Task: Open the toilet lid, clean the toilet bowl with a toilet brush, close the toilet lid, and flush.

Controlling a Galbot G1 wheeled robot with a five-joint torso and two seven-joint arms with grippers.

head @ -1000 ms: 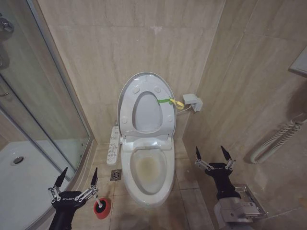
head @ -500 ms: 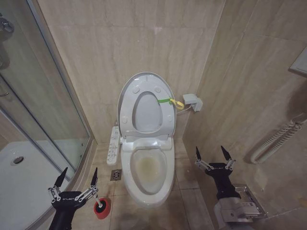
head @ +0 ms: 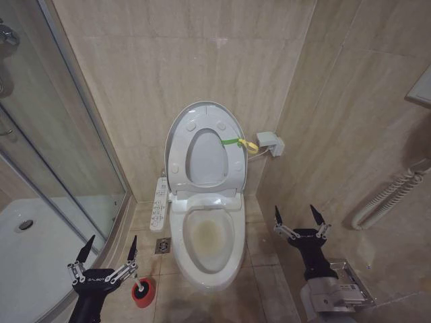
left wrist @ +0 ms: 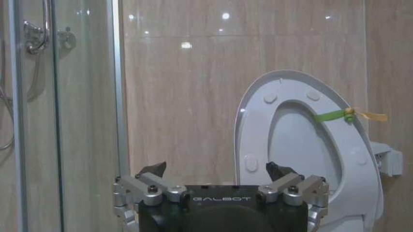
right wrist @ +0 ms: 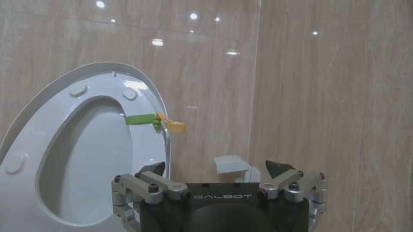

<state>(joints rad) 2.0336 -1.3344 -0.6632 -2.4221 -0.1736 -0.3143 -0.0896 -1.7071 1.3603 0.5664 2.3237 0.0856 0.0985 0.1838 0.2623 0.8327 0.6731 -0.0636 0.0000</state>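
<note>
The toilet lid (head: 176,141) is standing raised against the tiled wall (head: 135,81), with the ring seat (head: 232,165) lifted against it and a yellow-green loop (head: 244,143) hanging at their edge. Directly below the lid, the toilet bowl (head: 232,259) is lying open, showing yellowish-brown staining inside. The toilet brush (head: 139,287) is standing in its red holder (head: 145,297) on the floor (head: 262,242), on the robot's left of the bowl, near the bowl's front end. The left gripper (head: 108,251) is hovering just beside the brush, its fingers spread apart and holding nothing. The right gripper (head: 296,217) is hovering on the opposite side of the bowl, fingers likewise apart and empty.
</note>
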